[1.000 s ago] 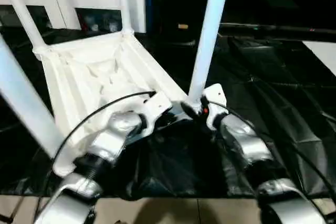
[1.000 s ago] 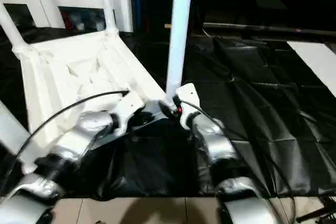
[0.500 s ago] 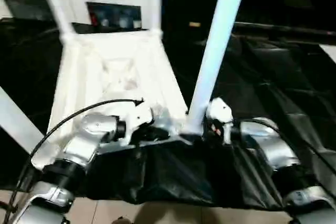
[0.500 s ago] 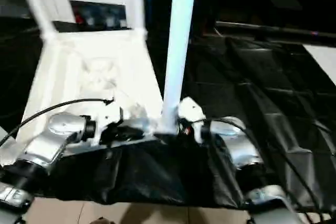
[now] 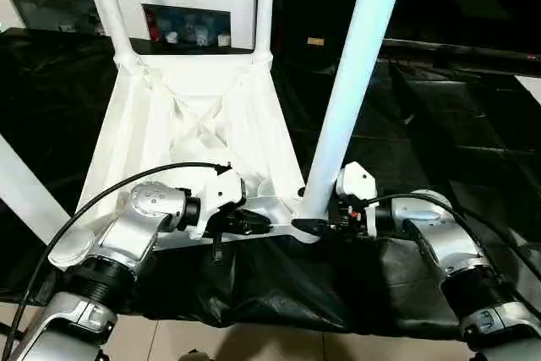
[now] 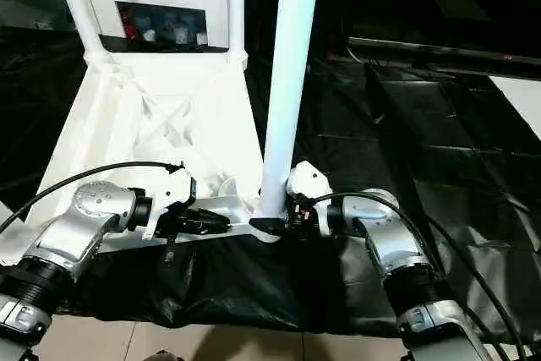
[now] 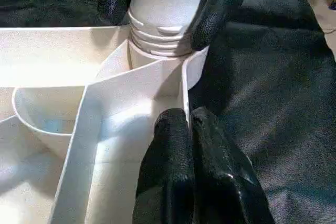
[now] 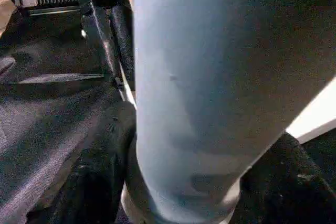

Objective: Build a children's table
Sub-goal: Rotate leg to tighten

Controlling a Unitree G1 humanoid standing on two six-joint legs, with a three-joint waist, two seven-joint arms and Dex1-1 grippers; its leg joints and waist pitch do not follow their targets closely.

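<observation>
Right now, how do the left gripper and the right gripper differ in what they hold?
The left gripper is pinched shut on the thin rim wall of the table top; the right gripper stands wider, a finger on each side of the round leg near its socket. Both work the same near corner.

The near leg [image 5: 351, 90] runs out of the head views at the top, so its upper end is unseen; the two far legs [image 5: 106, 6] are cut off the same way. A fourth leg [image 5: 25, 192] shows as a slanted stretch leaving the left edge, its upper end hidden. The left forearm [image 5: 135, 234] lies just right of the tabletop's [image 5: 194, 124] near left corner. The right gripper [image 5: 325, 226] sits to the right of the leg's base, a black fingertip plain to see across the front of it. Items behind the cabinet [image 5: 190, 27] glass are too small to tell.
</observation>
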